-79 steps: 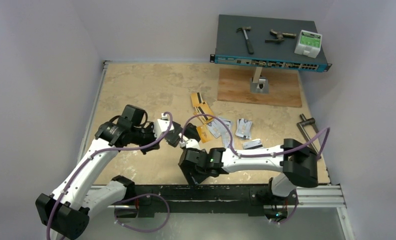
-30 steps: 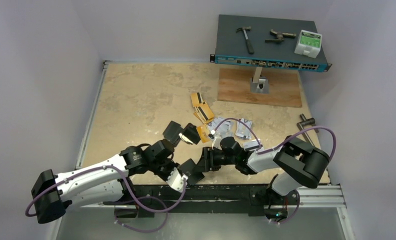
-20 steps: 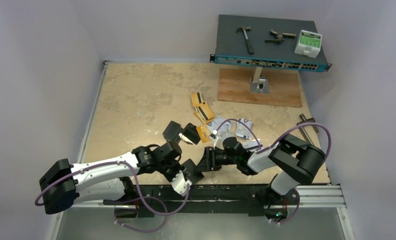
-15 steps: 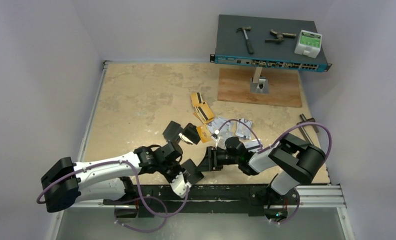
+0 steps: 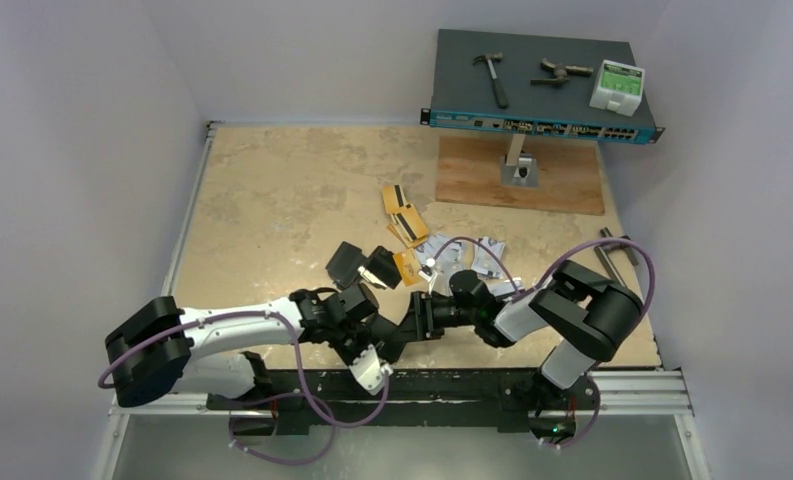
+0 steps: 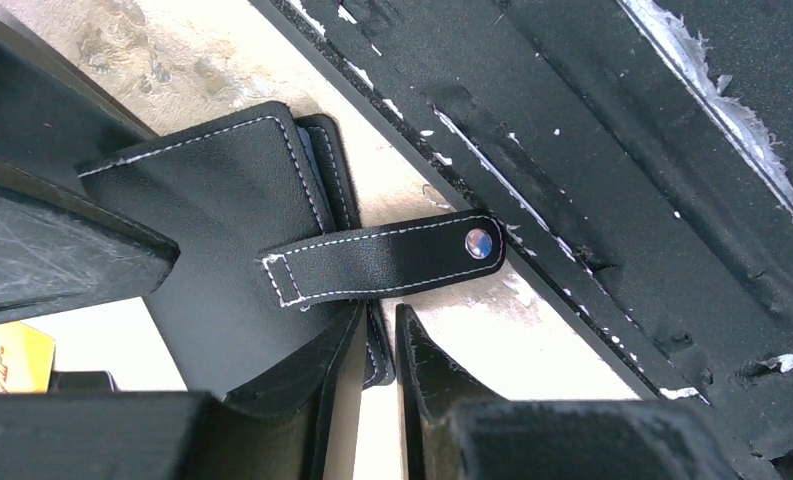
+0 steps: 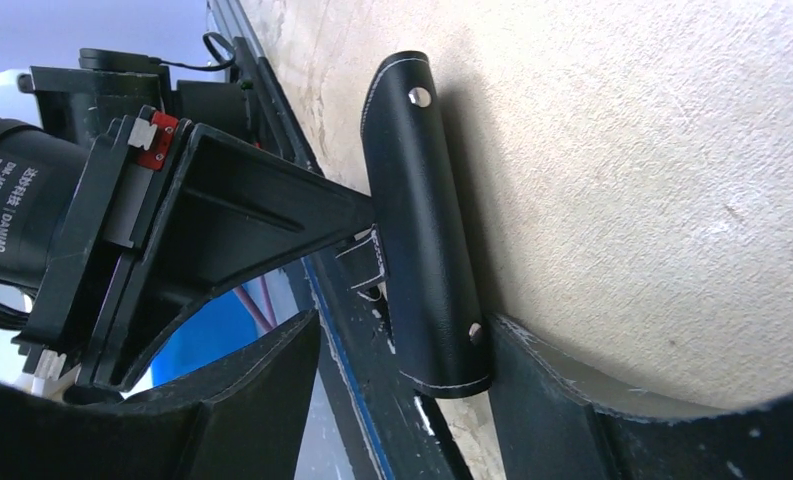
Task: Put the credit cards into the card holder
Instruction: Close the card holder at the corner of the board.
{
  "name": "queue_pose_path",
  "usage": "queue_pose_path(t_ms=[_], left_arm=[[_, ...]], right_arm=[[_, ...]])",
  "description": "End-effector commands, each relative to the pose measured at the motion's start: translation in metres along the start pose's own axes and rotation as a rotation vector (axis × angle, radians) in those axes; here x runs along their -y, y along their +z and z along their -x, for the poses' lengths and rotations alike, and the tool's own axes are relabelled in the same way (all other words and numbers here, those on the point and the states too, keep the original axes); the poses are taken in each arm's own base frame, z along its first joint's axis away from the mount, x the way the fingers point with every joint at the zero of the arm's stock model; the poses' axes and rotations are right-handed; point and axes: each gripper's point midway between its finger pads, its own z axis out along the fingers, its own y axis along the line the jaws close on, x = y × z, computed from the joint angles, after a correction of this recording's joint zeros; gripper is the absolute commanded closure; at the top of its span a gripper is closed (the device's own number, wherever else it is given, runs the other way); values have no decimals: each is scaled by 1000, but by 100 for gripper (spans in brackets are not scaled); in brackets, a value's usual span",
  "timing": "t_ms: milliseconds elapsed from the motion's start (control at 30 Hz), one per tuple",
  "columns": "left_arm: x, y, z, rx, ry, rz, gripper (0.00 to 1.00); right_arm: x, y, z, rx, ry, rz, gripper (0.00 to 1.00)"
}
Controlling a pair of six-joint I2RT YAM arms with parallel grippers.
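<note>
The card holder (image 6: pixel 222 230) is at the near edge of the table (image 5: pixel 292 190), just beside the black edge rail (image 6: pixel 592 200), between the two grippers. It is folded, and its snap tab (image 6: pixel 382 262) lies across the cover with the metal stud toward the rail. The left gripper (image 6: pixel 380 330) has its jaws only narrowly apart. The lower corner of the holder sits between the tips and leans on one finger (image 6: pixel 272 430), but a thin strip of table shows before the other finger (image 6: pixel 442 400), so this gripper does not clamp it. The right gripper (image 7: pixel 402 330) comes from the opposite side with its fingers wide, one on each side of the holder. One finger (image 7: pixel 572 400) touches the cover, while next to the other there is a gap — I cannot tell if the holder is really pressed. The credit cards are loose on the table farther from the arms, well apart from the holder: orange ones (image 5: pixel 404 222) with a black stripe, and silver-white ones (image 5: pixel 488 256) to their right.
</note>
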Motion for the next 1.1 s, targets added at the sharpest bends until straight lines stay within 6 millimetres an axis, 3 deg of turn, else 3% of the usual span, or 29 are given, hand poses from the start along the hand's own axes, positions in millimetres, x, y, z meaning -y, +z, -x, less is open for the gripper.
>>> queue_pose_path(t_ms=[0,167,267,300,400,467,533,600,667,767,933,967,1000,1067], left_arm=[[-16,5,0,-7,-7,45,83],[-20,5,-3,-22,-34,75,84],[-29,-3,-5,-50,-40,117,84],[-34,-9,-5,-65,-45,131,84],[-45,-39,-6,-127,-82,169,85],[-49,-65,-5,-143,-142,188,85],[-54,-94,-4,-160,-215,227,84],[-51,-122,-6,-170,-295,258,83],[-50,-152,-8,-164,-381,317,82],[-44,-193,-12,-155,-526,417,78],[-30,-234,-15,-124,-770,501,51],[-29,-239,-17,-112,-827,511,24],[-23,-242,-18,-106,-877,498,13],[-22,-250,-17,-70,-973,508,6]], right_arm=[[28,0,-24,-71,49,-58,42],[14,3,-26,-75,81,47,64],[8,1,-22,-48,85,71,96],[5,-1,-19,-31,89,73,100],[-1,-9,-3,30,37,-1,100],[0,-21,22,105,-53,-162,100],[-18,-45,49,192,-123,-270,100],[-23,-75,66,269,-154,-400,100],[-26,-97,73,296,-169,-503,100],[-25,-114,72,293,-218,-671,100],[-16,-123,60,203,-370,-1086,100],[-13,-127,54,173,-395,-1168,100],[-15,-126,53,169,-422,-1217,100],[-20,-124,49,165,-479,-1291,100]])
